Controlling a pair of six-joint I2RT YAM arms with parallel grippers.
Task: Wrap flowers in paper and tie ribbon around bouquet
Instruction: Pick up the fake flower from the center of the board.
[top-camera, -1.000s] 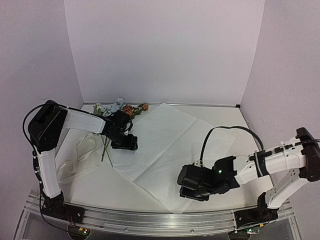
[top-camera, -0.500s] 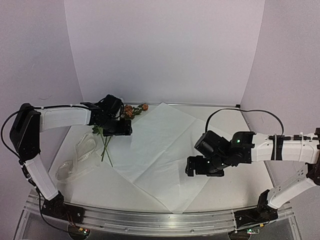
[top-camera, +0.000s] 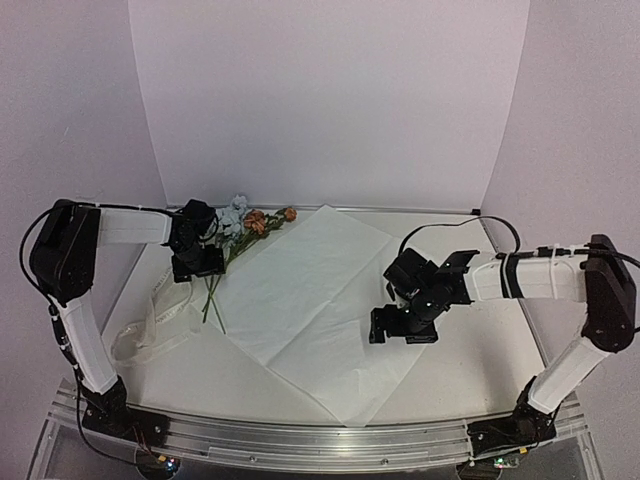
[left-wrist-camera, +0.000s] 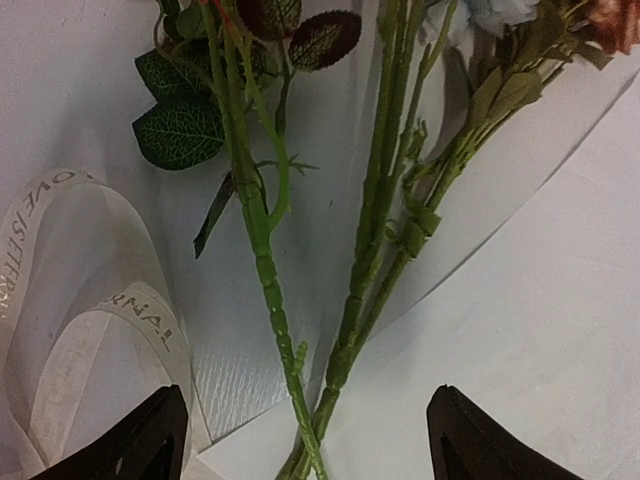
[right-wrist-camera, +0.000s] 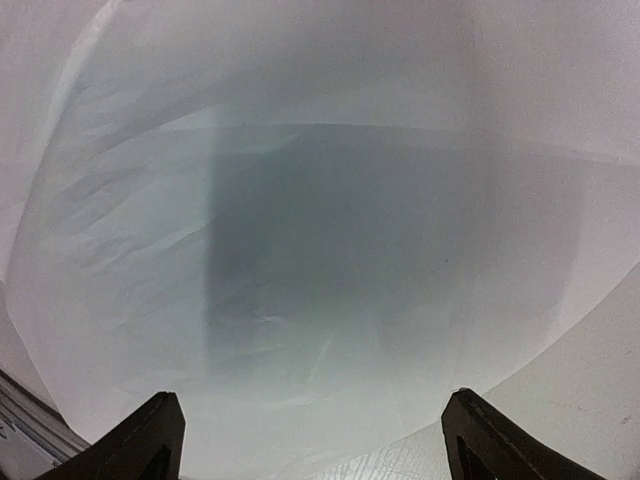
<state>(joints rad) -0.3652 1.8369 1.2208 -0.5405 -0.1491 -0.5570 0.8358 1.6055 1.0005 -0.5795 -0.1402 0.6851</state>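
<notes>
The left tool, fingers apart and empty, hangs over the flowers. Their stems reach onto the paper's left part, crossing its edge at a slant. The right tool, also apart, hovers over the paper's right half, farther away.

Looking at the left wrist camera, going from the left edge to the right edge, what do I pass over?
First the ribbon → the flowers, their green stems → the paper.
</notes>
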